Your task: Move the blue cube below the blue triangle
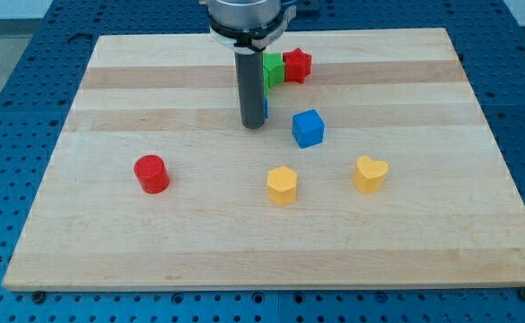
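Blocks are seen scattered over a pale wooden board (109, 224), read here from its left edge to its right. A red cylinder (152, 173) is set apart toward the left edge, roughly midway between the far and near edges. Near the board's middle, a yellow block (282, 185) of unclear, faceted shape is placed closer to the near edge. Above it the dark rod is planted, my tip (253, 126) resting on the wood; no pincer is carried, so no open or closed state can be given. A sliver of blue (266, 106), taken to be the blue triangle, is glimpsed against the rod's right side, mostly hidden, and its outline cannot be confirmed. Behind the rod, toward the far edge, a green block (272, 70) is pressed against a red star (297, 65). The blue cube (308, 128) is found just right of my tip, a narrow strip of bare wood between them, and level with or slightly nearer than the blue sliver. The coming move is judged to turn on this: the cube lies to the right of the tip and must be brought leftward and nearer, under the triangle. A yellow heart (370, 174) is set farthest right. No containers are present.
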You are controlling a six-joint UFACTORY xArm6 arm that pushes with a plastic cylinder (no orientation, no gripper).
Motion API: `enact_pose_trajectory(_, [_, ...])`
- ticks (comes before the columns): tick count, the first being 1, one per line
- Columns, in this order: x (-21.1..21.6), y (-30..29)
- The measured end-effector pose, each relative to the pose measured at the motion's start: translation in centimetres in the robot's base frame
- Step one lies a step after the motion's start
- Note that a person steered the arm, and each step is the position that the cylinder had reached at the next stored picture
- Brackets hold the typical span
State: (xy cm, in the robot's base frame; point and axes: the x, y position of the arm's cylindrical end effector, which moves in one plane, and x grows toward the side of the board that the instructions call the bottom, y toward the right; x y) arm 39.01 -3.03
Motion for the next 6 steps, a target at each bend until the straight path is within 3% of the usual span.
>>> enact_pose_trajectory(2, [-0.4,-0.5])
enact_pose_trajectory(4, [0.1,2.5])
enact_pose_trajectory(6, [6.4,4.9])
